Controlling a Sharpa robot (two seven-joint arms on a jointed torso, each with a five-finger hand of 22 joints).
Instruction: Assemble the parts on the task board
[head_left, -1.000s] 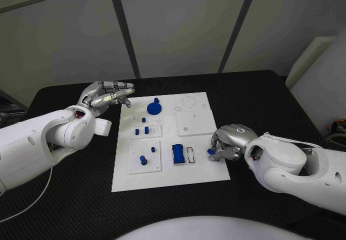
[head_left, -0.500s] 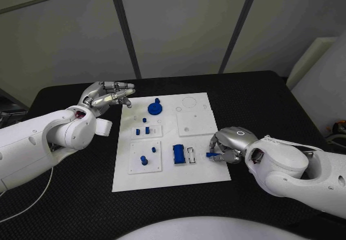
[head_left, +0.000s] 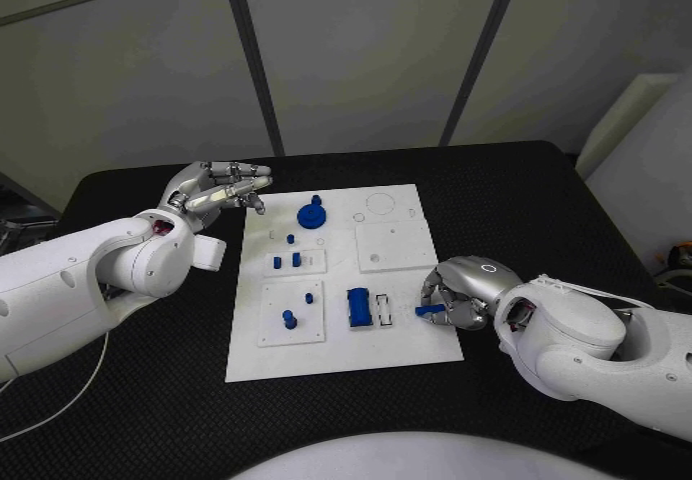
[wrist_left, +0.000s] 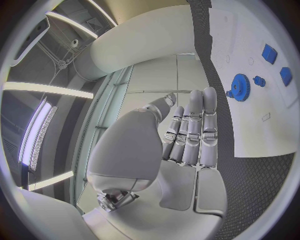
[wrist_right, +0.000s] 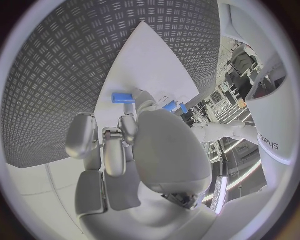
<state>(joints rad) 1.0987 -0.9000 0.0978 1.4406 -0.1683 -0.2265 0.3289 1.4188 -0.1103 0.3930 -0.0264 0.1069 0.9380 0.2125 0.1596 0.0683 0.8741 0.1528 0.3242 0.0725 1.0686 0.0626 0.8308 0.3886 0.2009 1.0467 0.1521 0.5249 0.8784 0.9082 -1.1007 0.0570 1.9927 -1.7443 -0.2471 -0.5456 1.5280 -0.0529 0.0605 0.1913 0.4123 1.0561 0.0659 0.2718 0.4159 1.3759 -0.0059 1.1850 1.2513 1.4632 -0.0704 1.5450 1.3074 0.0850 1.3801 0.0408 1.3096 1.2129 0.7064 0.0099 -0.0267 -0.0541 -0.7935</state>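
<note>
Since a second ago, the right robot hand (head_left: 459, 295) has barely moved at the task board's (head_left: 346, 350) right edge, still holding its small blue part (head_left: 430, 311); the left robot hand (head_left: 216, 188) has stayed put. That left robot hand hovers over the table (head_left: 159, 400) just off the board's far left corner, fingers partly curled and spread, holding nothing. On the board, a blue gear (head_left: 310, 214) sits near the far edge, small blue pieces (head_left: 286, 261) lie closer in, a blue peg (head_left: 289, 320) stands on a raised tile, and a blue block (head_left: 356, 306) lies beside a slotted white holder (head_left: 384, 309). At the right, the right robot hand pinches the small blue part (wrist_right: 122, 97) at its fingertips, just over the board beside that holder.
</note>
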